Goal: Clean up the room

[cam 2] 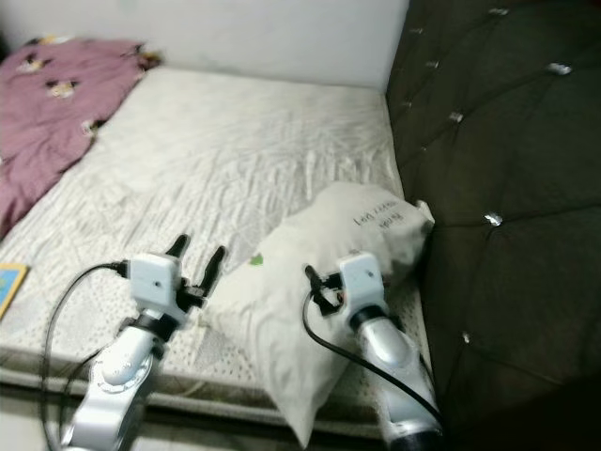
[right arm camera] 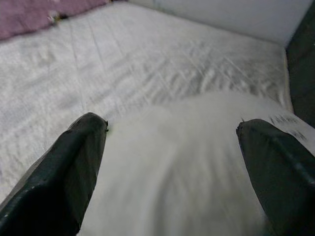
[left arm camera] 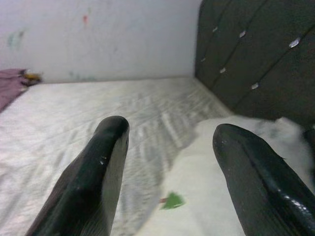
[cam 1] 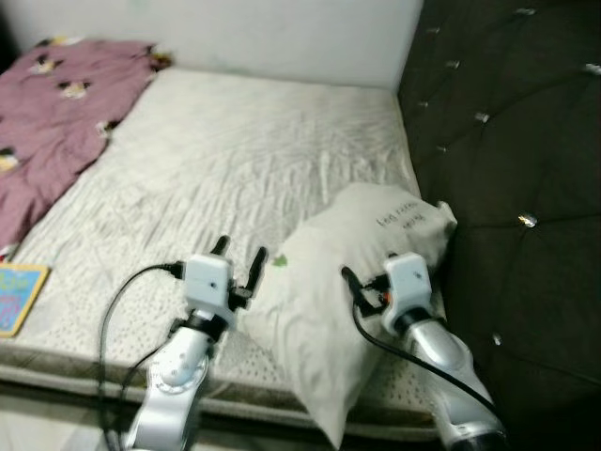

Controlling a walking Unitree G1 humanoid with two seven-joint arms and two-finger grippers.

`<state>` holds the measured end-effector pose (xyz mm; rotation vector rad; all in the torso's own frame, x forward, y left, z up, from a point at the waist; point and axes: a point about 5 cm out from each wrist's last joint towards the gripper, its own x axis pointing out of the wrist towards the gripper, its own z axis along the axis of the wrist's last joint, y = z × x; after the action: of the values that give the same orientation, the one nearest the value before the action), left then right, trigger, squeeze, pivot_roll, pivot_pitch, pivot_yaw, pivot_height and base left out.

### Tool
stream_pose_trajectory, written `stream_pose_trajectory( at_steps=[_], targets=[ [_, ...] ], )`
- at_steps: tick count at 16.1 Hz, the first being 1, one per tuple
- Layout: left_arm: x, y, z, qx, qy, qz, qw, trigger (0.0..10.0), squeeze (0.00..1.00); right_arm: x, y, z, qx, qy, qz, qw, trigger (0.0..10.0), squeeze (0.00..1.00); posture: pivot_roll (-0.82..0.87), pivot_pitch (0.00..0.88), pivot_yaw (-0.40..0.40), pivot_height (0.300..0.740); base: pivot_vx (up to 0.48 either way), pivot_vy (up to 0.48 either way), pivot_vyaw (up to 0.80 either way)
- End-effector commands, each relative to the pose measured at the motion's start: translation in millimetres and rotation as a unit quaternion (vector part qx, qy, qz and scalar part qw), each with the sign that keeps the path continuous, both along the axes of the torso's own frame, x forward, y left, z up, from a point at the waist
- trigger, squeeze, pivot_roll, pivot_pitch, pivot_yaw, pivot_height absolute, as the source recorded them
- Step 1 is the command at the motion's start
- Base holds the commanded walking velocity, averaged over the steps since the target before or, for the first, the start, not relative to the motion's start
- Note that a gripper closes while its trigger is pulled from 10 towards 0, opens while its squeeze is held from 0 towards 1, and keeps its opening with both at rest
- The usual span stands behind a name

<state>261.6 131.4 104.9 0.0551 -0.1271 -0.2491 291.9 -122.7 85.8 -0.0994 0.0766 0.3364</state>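
blanket (cam 1: 52, 122): pink, bunched at the mattress's far left corner
book (cam 1: 17, 297): at the mattress's near left edge
left gripper (cam 1: 240, 258): fingers spread, just left of the pillow
pillow (cam 1: 362, 282): on the mattress's near right corner, against the headboard (cam 1: 507, 169)
right gripper (right arm camera: 172, 162): fingers wide apart over the pillow
tip: probably pinch both sides evenly so it doesn't sag

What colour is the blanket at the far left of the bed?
The blanket is dusty pink-purple with small dark-and-yellow printed figures, best seen in the left eye view.
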Motion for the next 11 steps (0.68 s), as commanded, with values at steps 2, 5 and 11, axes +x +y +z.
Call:
stream_pose_trajectory(
  at_steps=[2, 5, 11],
  targets=[
    [0.9, -6.8, 1.7, -0.001, -0.003, -0.008, 1.0, 10.0, 0.0, -3.6, -11.5, -7.4, -0.007, 0.016, -0.014, 1.0, 10.0, 0.0, -0.05, 0.055, -0.022, 0.74, 0.0, 0.0, 0.0],
    [1.3, -7.3, 1.7, 0.0, -0.003, -0.01, 1.0, 10.0, 0.0, -3.3, -12.5, -8.4, -0.003, 0.021, -0.018, 1.0, 10.0, 0.0, -0.05, 0.055, -0.021, 0.74, 0.0, 0.0, -0.17],
    [1.7, -8.3, -0.1, 0.004, 0.001, -0.008, 1.0, 10.0, 0.0, -2.5, -12.3, -10.3, -0.003, 0.027, -0.016, 0.999, 10.0, 0.0, -0.04, 0.047, -0.023, 0.74, 0.0, 0.0, -0.21]
  ],
)
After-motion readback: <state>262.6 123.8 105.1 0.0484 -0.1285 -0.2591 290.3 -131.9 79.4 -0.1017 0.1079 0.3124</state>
